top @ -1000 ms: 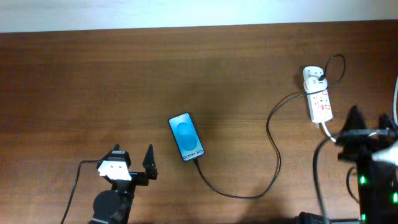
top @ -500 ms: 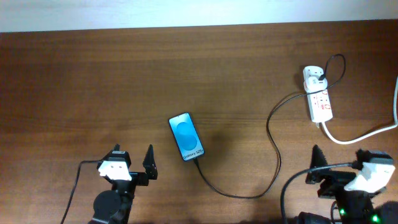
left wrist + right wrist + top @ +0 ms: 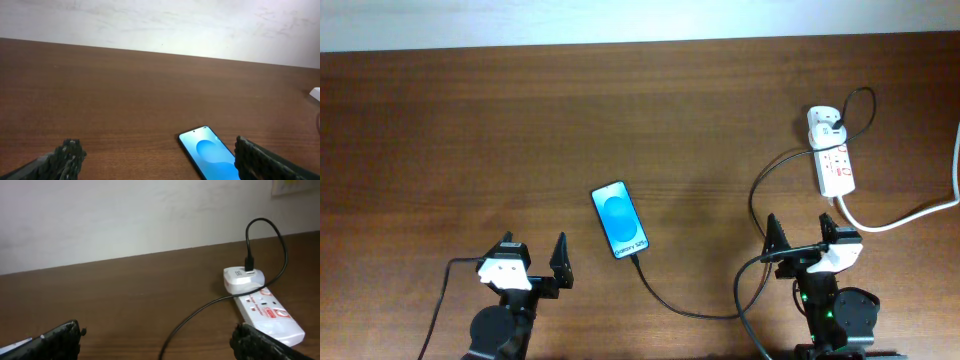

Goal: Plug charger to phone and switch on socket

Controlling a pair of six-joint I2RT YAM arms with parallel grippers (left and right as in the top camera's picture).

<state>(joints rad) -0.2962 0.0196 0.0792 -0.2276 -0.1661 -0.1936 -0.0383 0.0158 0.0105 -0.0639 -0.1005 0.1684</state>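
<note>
The phone (image 3: 619, 220) lies mid-table with its blue screen up; it also shows in the left wrist view (image 3: 210, 159). The thin black charger cable (image 3: 760, 260) runs from the phone's near end, where its tip sits, in a loop to the white plug adapter (image 3: 826, 124) seated in the socket strip (image 3: 835, 166). The adapter (image 3: 243, 279), strip (image 3: 270, 312) and cable (image 3: 200, 316) show in the right wrist view. My left gripper (image 3: 532, 257) is open and empty, near-left of the phone. My right gripper (image 3: 800, 238) is open and empty, near the strip, over the cable.
A thick white cord (image 3: 900, 215) leaves the strip's near end toward the right edge. A pale wall (image 3: 160, 22) bounds the table's far edge.
My right arm has swung in from the right edge to a spot just in front of the strip. The left arm, phone and cable have not moved.
</note>
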